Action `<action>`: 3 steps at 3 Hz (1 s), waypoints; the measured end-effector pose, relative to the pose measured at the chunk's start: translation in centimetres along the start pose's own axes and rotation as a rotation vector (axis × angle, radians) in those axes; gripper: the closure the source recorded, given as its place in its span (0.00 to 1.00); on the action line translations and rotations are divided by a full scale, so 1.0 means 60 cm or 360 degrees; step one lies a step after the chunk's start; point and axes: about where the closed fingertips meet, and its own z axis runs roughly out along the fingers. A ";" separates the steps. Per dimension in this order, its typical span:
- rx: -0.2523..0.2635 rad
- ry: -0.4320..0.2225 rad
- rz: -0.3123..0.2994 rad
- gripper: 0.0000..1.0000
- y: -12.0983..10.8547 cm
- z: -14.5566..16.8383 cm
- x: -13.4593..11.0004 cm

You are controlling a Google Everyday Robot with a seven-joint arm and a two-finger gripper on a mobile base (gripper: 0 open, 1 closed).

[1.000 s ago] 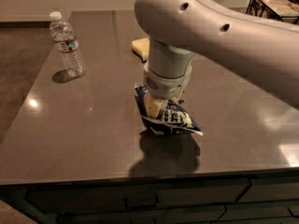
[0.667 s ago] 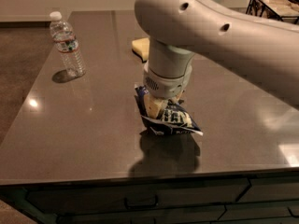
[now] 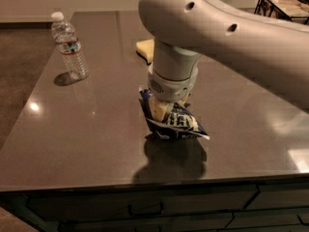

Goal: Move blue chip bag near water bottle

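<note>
1. The hand (image 3: 166, 111) at the end of the thick white robot arm (image 3: 217, 28) points straight down over the middle of the glossy dark grey-brown tabletop (image 3: 87, 129). It is clenched on the top of the crinkly dark navy-blue chip bag with white lettering (image 3: 182, 124).
2. One pale finger (image 3: 157, 111) shows against the left face of the bag; the other is hidden behind the foil.
3. The blue chip bag is pinched into a tilted, crumpled shape. Its white lower edge sticks out to the right, and its shadow lies just under it on the tabletop.
4. The small clear plastic water bottle with a white cap and a thin red-marked label band (image 3: 70, 47) stands upright near the far left corner of the tabletop, well apart from the bag.
5. The stretch of tabletop between the bag and the bottle carries only reflections of light.
6. A flat pale yellow sponge (image 3: 144, 50) lies behind the hand, partly hidden by the arm's wrist.
7. A dark wire rack (image 3: 282, 4) sits beyond the far right corner of the tabletop.
8. Dark drawer fronts (image 3: 145, 209) run under the near edge.
9. Count: one chip bag, one bottle, one sponge, one rack, one arm with one hand.
</note>
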 end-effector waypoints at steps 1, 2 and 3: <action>0.0000 0.0000 0.0000 1.00 0.000 -0.001 0.000; 0.0000 0.0000 0.0000 1.00 0.000 -0.001 0.000; 0.0055 -0.0112 -0.0052 1.00 -0.009 -0.084 -0.002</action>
